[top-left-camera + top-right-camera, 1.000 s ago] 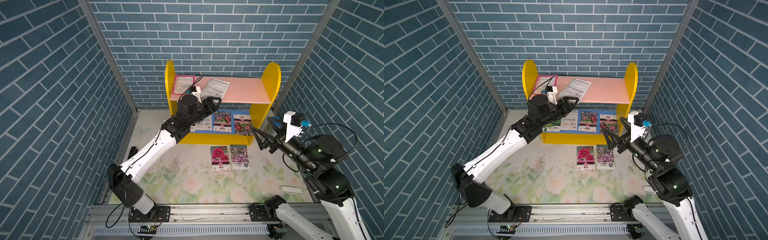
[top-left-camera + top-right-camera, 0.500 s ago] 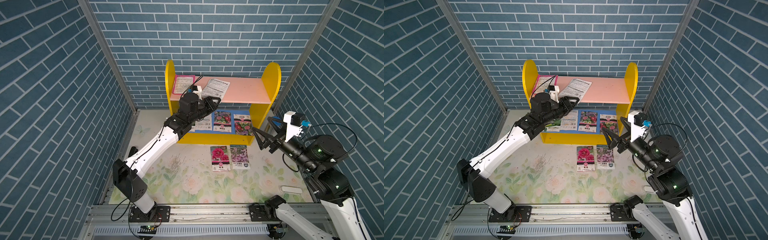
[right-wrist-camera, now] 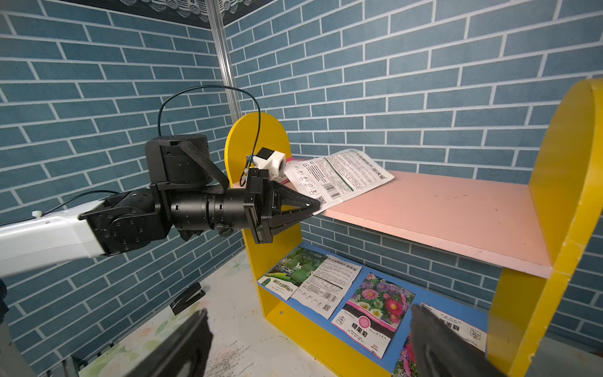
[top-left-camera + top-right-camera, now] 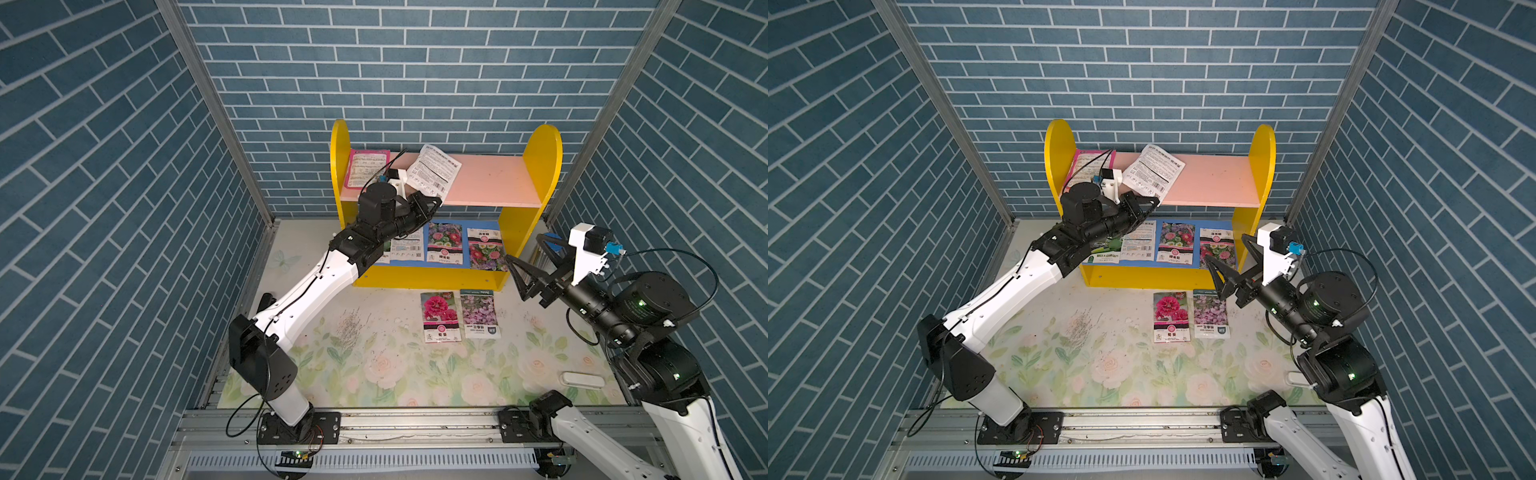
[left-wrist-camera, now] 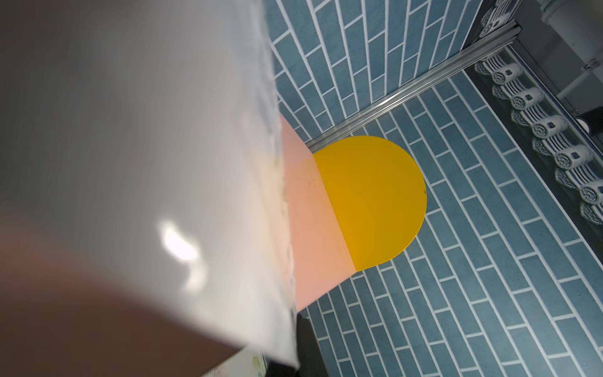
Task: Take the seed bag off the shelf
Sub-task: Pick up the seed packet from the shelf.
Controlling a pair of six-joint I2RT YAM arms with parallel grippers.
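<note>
1. Left gripper (image 3: 315, 206): the jaws are together, clamped on the near corner of the seed bag (image 3: 339, 176). This corner overhangs the front edge of the pink upper board of the shelf (image 3: 440, 209).

2. Seed bag position: the white bag is tilted over the upper board with its far end raised, directly ahead of the fingertips. From the clamped corner it extends forward and away over the board. Its long axis is askew to the board's front edge, not in line with the pincer. Both top views confirm this (image 4: 434, 174) (image 4: 1154, 172). The left wrist view is mostly filled by a blurred white surface, probably the bag itself.

3. Right gripper (image 4: 524, 248): the jaws are apart and empty. It is held high beside the shelf's right side panel, well apart from the bag.

4. Judgement: the left arm is the working arm. Because the bag lies ahead of the pincer, removal calls for a straight withdrawal rearward along the pincer's own axis. An oblique pull may swing the bag's far end over the board.
</note>
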